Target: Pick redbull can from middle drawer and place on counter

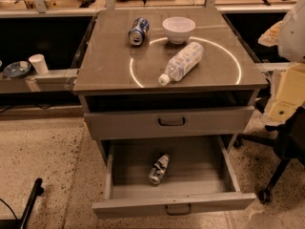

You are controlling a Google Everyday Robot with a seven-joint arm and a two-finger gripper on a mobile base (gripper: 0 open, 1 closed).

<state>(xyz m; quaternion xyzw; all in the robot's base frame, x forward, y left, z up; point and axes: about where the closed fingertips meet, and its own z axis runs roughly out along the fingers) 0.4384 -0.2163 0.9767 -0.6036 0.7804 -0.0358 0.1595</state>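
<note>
The redbull can (158, 169) is a slim silver-grey can with dark markings. It lies on its side on the floor of the middle drawer (174, 204), near the centre. That drawer is the lowest one, pulled fully open, with a dark loop handle on its front. The counter (107, 66) is the cabinet's flat grey-brown top with a bright white ring on it. My gripper is partly in view, and nothing touches the can.
On the counter lie a blue-and-white can (138, 31) and a clear bottle (182, 62), with a white bowl (178, 29) upright. The upper drawer (169, 122) is shut. An office chair (281, 147) stands at right, and a paper cup (38, 63) on a left shelf.
</note>
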